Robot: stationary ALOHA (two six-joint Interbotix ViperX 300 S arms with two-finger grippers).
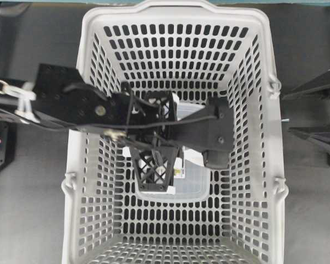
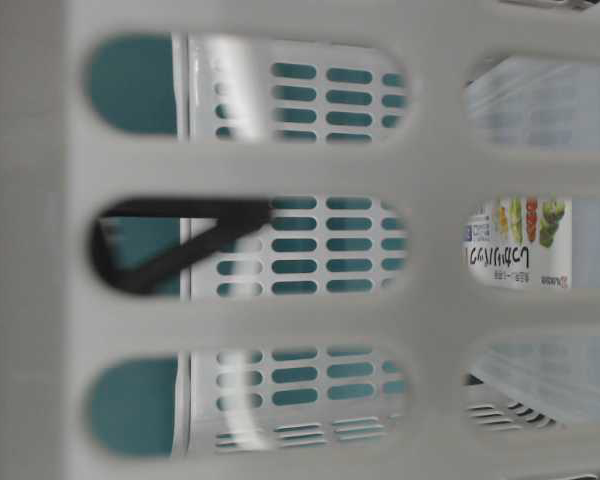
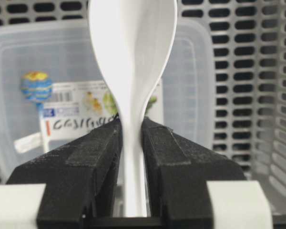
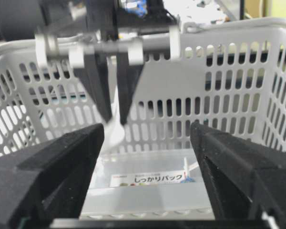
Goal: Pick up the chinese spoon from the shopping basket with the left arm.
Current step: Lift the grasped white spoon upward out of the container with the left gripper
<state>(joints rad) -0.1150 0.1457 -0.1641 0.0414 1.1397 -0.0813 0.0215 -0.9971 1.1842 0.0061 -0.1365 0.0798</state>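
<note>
From overhead, my left arm (image 1: 88, 107) reaches in over the shopping basket's (image 1: 264, 49) rim, wrist bent down so the left gripper (image 1: 157, 140) hangs over the clear lidded container (image 1: 195, 184) on the basket floor. My own hardware hides most of the spoon in this view. My right gripper (image 1: 313, 110) waits outside the basket at the far edge, out of the way.

At table level, the view looks through the slots of the near basket wall (image 2: 280, 165). A dark strut (image 2: 180, 245), probably part of my arm, crosses one slot, and the container's printed label (image 2: 515, 245) shows through another. No spoon can be made out here.

From my left wrist, the chinese spoon (image 3: 133, 57) is clamped by its flat handle between my two black fingers (image 3: 93, 162), bowl pointing away from me. The narrow handle is the easier part to pinch, so the jaws stand nearly together on it. The container (image 3: 190, 71) lies behind the spoon; whether the bowl touches it I cannot tell.

From my right wrist, wide-spread jaws frame the scene: the left gripper (image 4: 113, 107) points down inside the basket, the blurred white spoon (image 4: 113, 131) at its fingertips, just above the labelled container (image 4: 148, 183). I judge the grasp made.
</note>
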